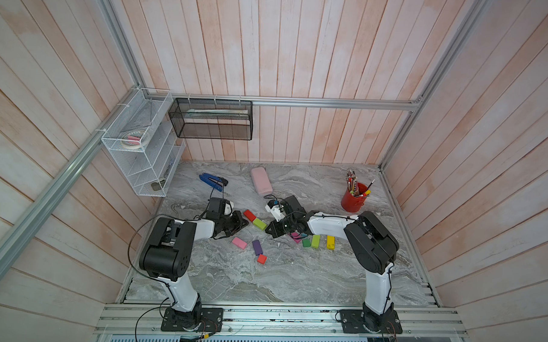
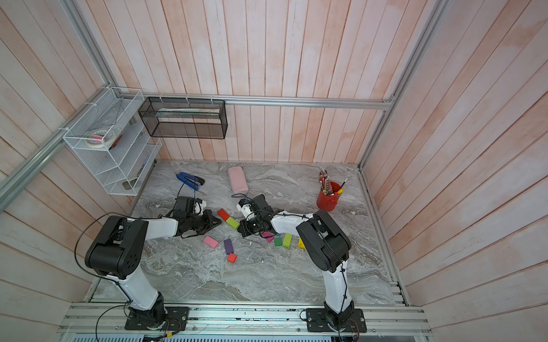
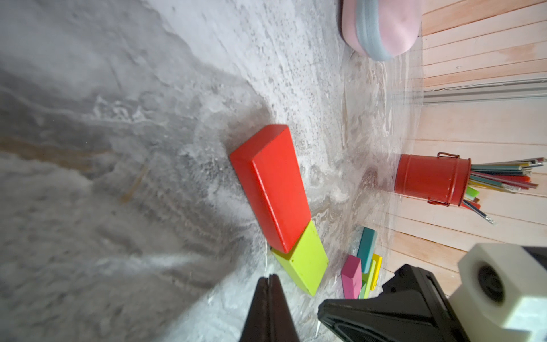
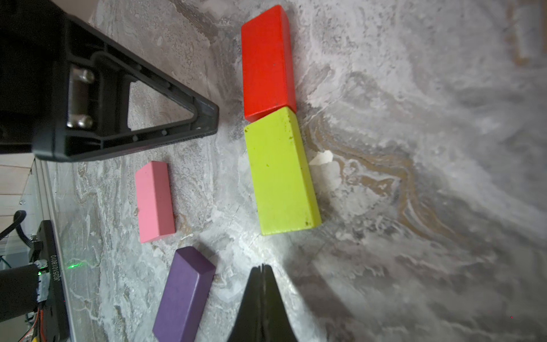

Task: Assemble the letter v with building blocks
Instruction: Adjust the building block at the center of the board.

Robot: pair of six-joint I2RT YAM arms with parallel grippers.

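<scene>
Red block [image 1: 249, 215] and lime block [image 1: 259, 223] lie end to end, touching, in a diagonal line at centre frame in both top views. Pink block [image 1: 239, 242] and purple block [image 1: 257, 247] lie separately just below, on the marble desk [image 1: 294, 282]. Further blocks [image 1: 315, 241] cluster to the right, partly hidden under the right arm; count uncertain. Left end effector [image 1: 244, 222] and right end effector [image 1: 267, 230] flank the pair, both clenched, empty.

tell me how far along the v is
Just begun: the red brick and lime brick lie end to end, touching, as one slanted stroke. In hand: nothing; both arms' jaws are shut and empty. Left: pink brick, purple brick, red cube, yellow brick and others lie loose.
</scene>
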